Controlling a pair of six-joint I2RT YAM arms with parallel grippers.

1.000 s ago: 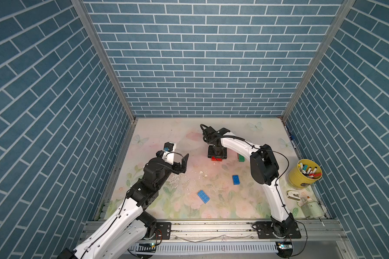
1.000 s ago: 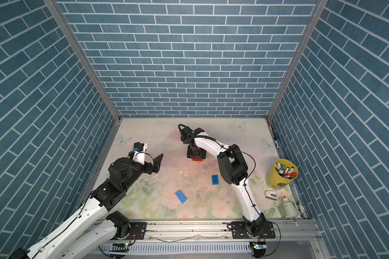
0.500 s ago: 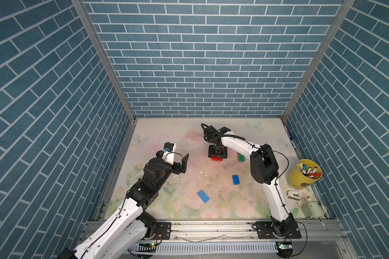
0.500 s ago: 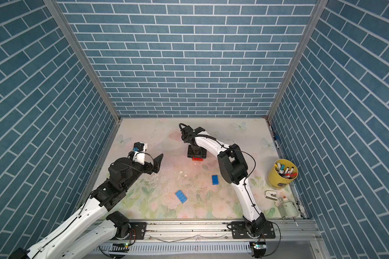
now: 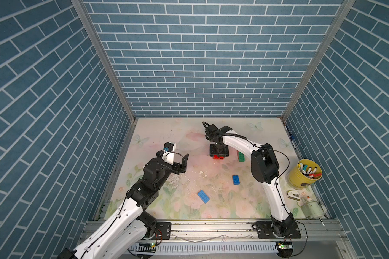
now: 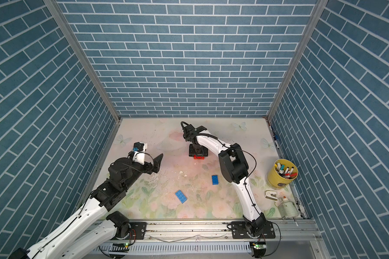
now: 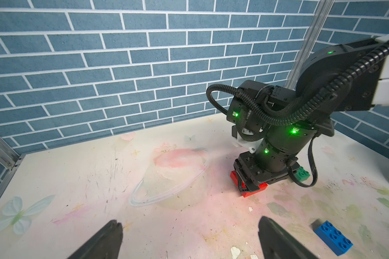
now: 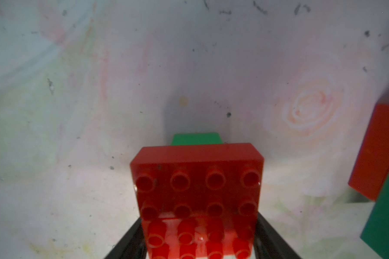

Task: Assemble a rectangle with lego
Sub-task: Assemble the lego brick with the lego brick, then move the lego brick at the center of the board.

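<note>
**A:** Where is the right gripper (image 8: 200, 243), and how do its jaws stand?

**B:** It points straight down at the table (image 5: 267, 134), right over a red brick (image 8: 197, 179). In its own wrist view the two black fingers (image 8: 130, 241) stand close against the brick, one on each side. Whether they are pressing it or have let go, I can't make out.

**A:** Do the top views help?

**B:** No. In both top views the gripper's body covers the brick, and only an edge of the red brick (image 5: 218, 157) shows. The wrist view adds a green brick (image 8: 195, 139) past the red one's far edge, lower down. Whether it is under the red one or behind it, I can't say.

**A:** Anything else close by?

**B:** A stack (image 8: 377, 154) of red, orange and green bricks, just beside the right gripper and apart from it. In a top view the stack (image 5: 241, 156) shows only its green top and a sliver of red.

**A:** And the left gripper (image 7: 189, 220)?

**B:** It is raised off the table, well apart from the right one and facing it. Its jaws are spread wide, with nothing between them and touching nothing. Its wrist view shows a blue brick (image 7: 332, 237) lying flat, studs up, off to one side. Both top views place that brick nearer the robot than the right gripper. They also show a lighter blue brick (image 5: 203, 196) that neither wrist view shows, nearer the robot than both grippers.
</note>
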